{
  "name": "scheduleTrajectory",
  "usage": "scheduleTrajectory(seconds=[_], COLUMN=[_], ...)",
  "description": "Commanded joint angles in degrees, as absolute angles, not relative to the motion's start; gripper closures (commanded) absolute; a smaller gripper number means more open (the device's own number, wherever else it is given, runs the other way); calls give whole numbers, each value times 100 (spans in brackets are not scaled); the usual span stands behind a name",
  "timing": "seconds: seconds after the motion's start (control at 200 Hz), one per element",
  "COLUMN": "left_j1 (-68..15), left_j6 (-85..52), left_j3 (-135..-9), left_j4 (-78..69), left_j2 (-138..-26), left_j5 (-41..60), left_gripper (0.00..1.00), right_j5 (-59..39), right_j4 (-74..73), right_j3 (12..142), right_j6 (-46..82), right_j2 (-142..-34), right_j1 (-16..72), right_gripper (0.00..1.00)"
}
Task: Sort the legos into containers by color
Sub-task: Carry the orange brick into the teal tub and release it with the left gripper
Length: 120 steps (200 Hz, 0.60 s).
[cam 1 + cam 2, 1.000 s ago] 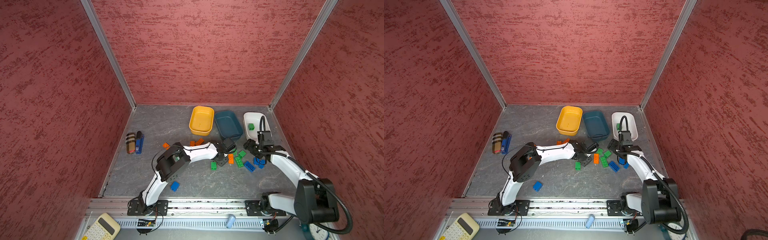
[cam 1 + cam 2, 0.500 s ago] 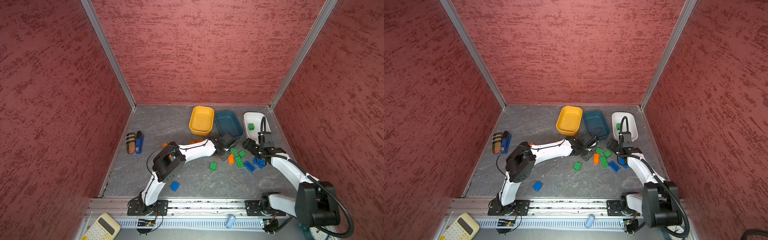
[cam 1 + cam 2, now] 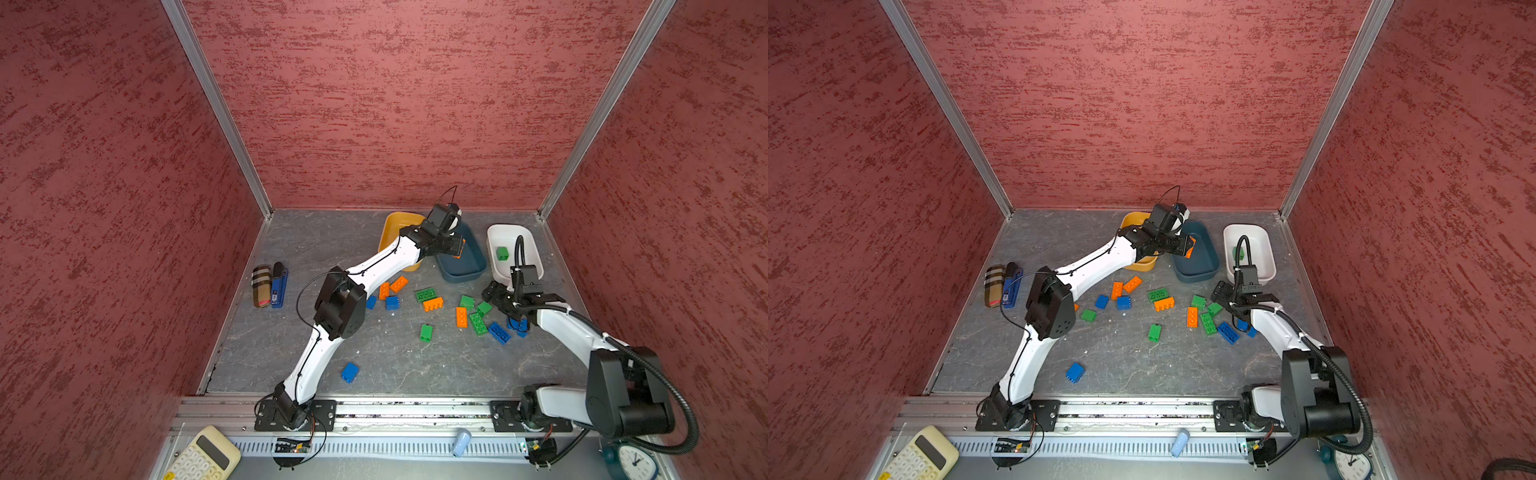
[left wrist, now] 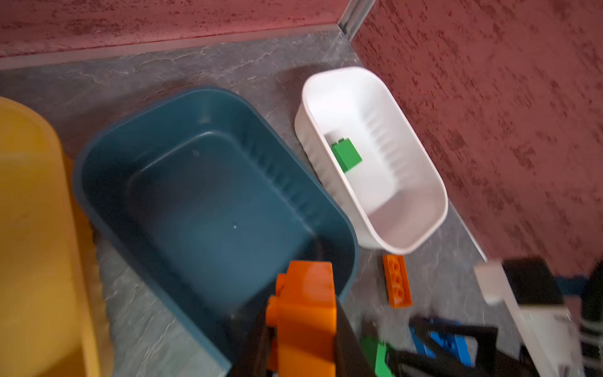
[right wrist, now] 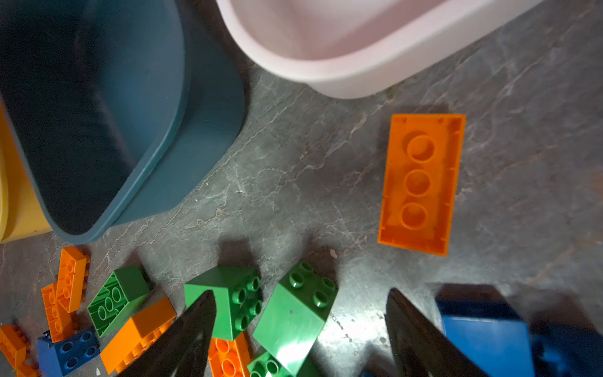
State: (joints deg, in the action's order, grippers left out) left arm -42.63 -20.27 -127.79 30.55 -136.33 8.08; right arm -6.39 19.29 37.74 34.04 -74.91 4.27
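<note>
My left gripper (image 3: pixel 456 248) is shut on an orange lego (image 4: pixel 303 313) and holds it in the air over the near end of the dark teal container (image 3: pixel 469 270). The yellow container (image 3: pixel 392 224) stands left of the teal one and the white container (image 3: pixel 511 232) right of it, with one green lego (image 3: pixel 502 252) inside. My right gripper (image 5: pixel 300 295) hangs open low over two green legos (image 5: pixel 293 310) near the white container's front. Several orange, green and blue legos (image 3: pixel 432 304) lie loose on the grey floor.
A striped case (image 3: pixel 261 286) and a dark blue pen-like item (image 3: pixel 279 282) lie by the left wall. An upside-down orange brick (image 5: pixel 421 182) lies near the white tub's front. A calculator (image 3: pixel 203 457) and a clock (image 3: pixel 633 461) sit beyond the front rail.
My left gripper closed on the orange lego in the pile and carried it up and back over the teal container. The right gripper shifted slightly by the green legos, still open.
</note>
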Motion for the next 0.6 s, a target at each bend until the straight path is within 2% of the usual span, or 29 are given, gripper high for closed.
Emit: scheduleTrajectory(seconds=[0.0, 0.065, 0.145, 0.225, 0.456, 0.596], left_j1=[-4148, -4100, -4071, -4063, -4129, -4199], left_j6=[-2773, -2984, -3181, -3278, -3025, -2707], left_j3=[-13376, -13658, -13877, -13948, -13922, -13753], left_j4=[3347, 3335, 3318, 3315, 3462, 3554], left_j2=[-14225, -14494, -14680, -14707, -14389, -14012], left_j5=[960, 955, 992, 1137, 1347, 1182], left_gripper=[84, 84, 77, 66, 25, 13], right_j5=[-621, -548, -503, -475, -477, -343], right_j4=[2073, 2098, 2136, 2162, 2153, 2179], right_j3=[3825, 3797, 3787, 3784, 3827, 3887], right_j6=[3357, 3357, 3355, 3366, 3441, 3519], right_j2=[-7552, -7551, -7559, -7554, -7658, -7773], right_j1=[530, 553, 582, 613, 704, 823], right_gripper=[20, 21, 21, 21, 22, 23])
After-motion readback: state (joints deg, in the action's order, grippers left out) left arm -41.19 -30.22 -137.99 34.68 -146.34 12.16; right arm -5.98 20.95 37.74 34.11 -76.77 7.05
